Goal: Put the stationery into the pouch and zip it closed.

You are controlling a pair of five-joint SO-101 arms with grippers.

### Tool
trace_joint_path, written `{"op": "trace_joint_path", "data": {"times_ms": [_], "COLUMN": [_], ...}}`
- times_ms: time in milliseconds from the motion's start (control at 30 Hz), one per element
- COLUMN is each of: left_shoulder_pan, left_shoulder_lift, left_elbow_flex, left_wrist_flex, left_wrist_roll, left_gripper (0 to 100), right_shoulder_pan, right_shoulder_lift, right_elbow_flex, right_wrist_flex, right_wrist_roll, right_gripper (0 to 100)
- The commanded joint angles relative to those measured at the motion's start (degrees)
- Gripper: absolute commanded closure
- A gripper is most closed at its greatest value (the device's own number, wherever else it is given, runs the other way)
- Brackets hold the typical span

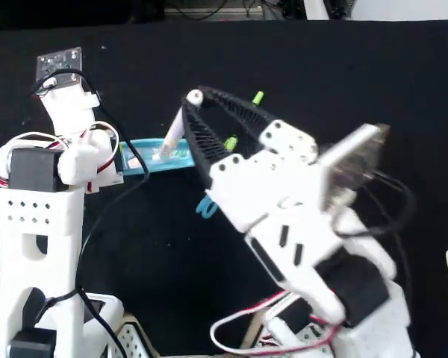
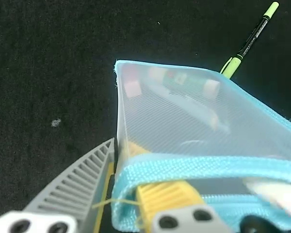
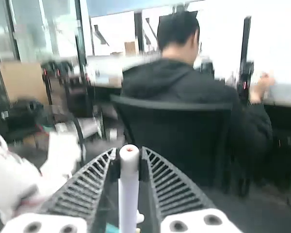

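1. While the left pincer (image 2: 121,150) is clenched on one end of it, the pouch (image 2: 184,121) hangs above the desk (image 1: 321,60), mouth up. It is a translucent mesh bag with a teal edge band, and it stretches straight away from that pincer's fingers. Pale items show through the mesh.
2. A white pen (image 3: 128,184) is grasped at its upper end by the fingertips of the right pincer (image 3: 129,155). From there it slants down and away from the pincer, and its lower end meets the teal band. I cannot tell whether that end is already inside the mouth or only resting at it.
3. The coming move turns on this relation: the pouch hangs below the right pincer's fingertips and reaches toward the left pincer. The pen's long axis stands steeply over the pouch's upturned mouth. I judge that the right arm, as the carrier, must lower the pen into the pouch's mouth before letting go. The left arm only has to anchor the bag.
4. A green pen (image 2: 247,43) lies on the desk past the pouch's far end from the left pincer, beneath the right pincer's fingers, so it probably goes in next.
5. A small blue thing (image 1: 205,207) lies on the desk beside the right arm; what it is I cannot tell.
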Motion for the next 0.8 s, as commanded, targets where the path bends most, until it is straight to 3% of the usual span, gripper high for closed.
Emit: {"op": "trace_joint_path", "data": {"times_ms": [0, 300, 467, 767], "left_shoulder_pan": [-0.7, -0.7, -0.7, -0.7], "left_shoulder_lift": [0.4, 0.4, 0.4, 0.4], "left_elbow_flex": [0.2, 0.2, 0.2, 0.2], "left_wrist_flex": [-0.6, -0.6, -0.4, -0.4], "left_wrist_roll": [0.6, 0.6, 0.6, 0.6], "left_gripper": [97, 97, 97, 97], "right_shoulder_pan": [-0.4, -0.5, -0.5, 2.4], "right_shoulder_lift": [-0.7, -0.3, -0.7, -3.8], "right_elbow_flex": [3.6, 13.1, 15.3, -0.9], "right_wrist_flex": [-1.6, -1.5, -1.1, 9.1], "right_wrist_roll": [-0.6, -0.2, -0.3, -0.2], "right_gripper": [98.7, 97.8, 85.7, 88.2]}}
